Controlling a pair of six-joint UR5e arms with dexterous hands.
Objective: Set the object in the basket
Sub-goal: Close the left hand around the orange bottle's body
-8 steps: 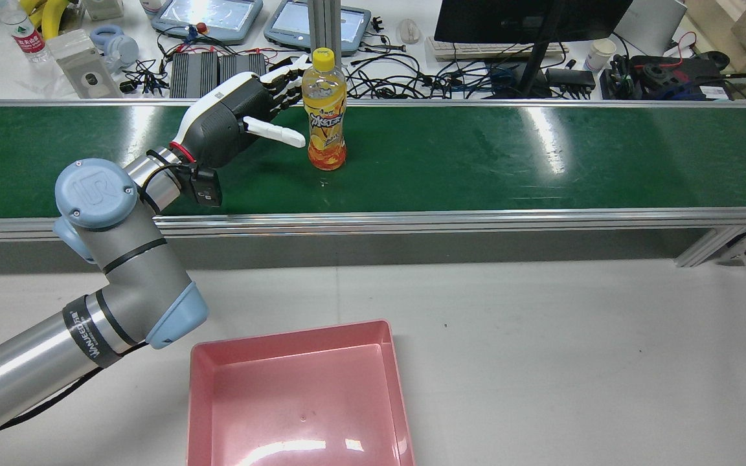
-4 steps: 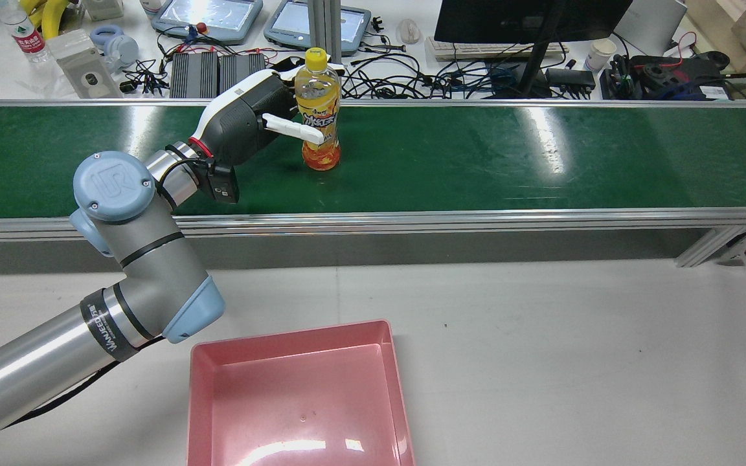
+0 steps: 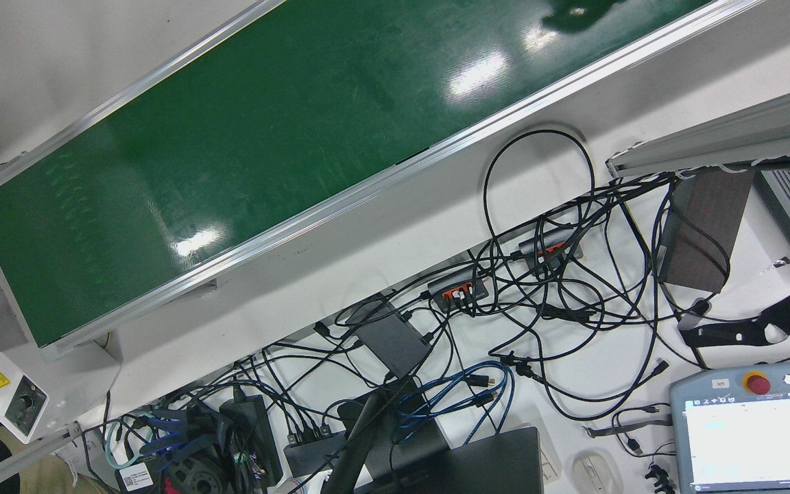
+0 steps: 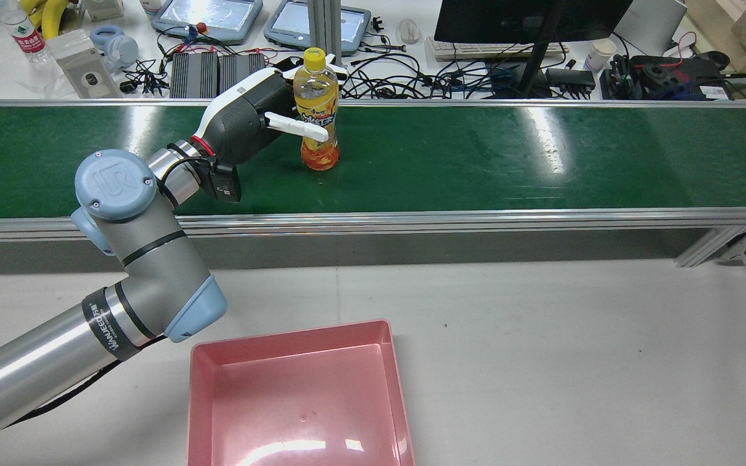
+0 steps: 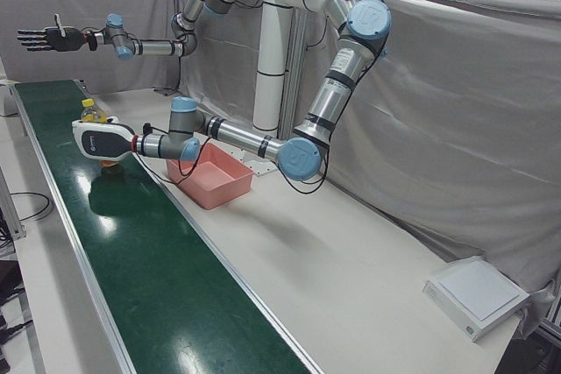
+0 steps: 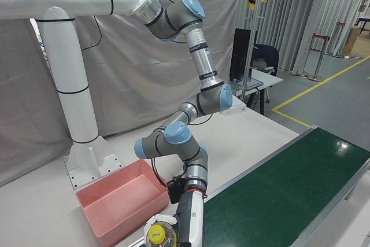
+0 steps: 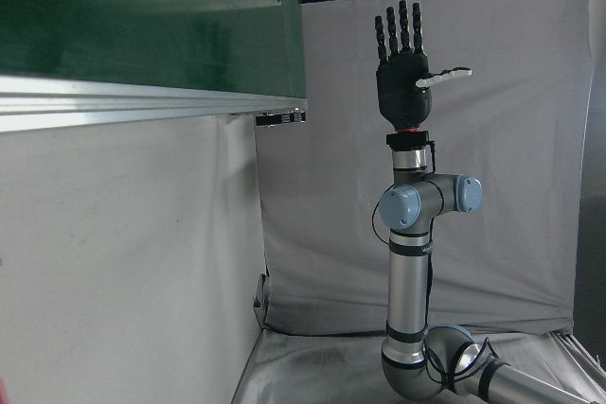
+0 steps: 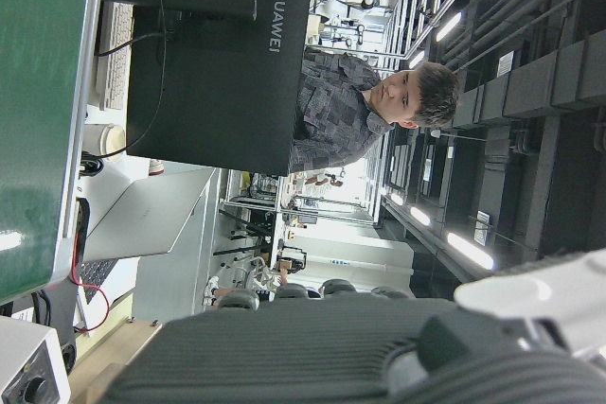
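Left hand [image 4: 243, 120] at the bottle [image 4: 316, 116] on the green belt [image 4: 476, 155].
Bottle stands upright on the belt, far side from the empty pink basket [image 4: 298, 395] on the bench [image 4: 574, 356]. Fingers wrap the bottle's far side, thumb laid across its label: holding it. Right hand [image 5: 44, 38] is raised well apart from the belt, fingers spread wide, holding nothing.

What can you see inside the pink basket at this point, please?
Nothing: the pink basket shows only its bare floor with glare. Its nearest part is cut off by the rear view's edge. The bottle stands on the green belt.
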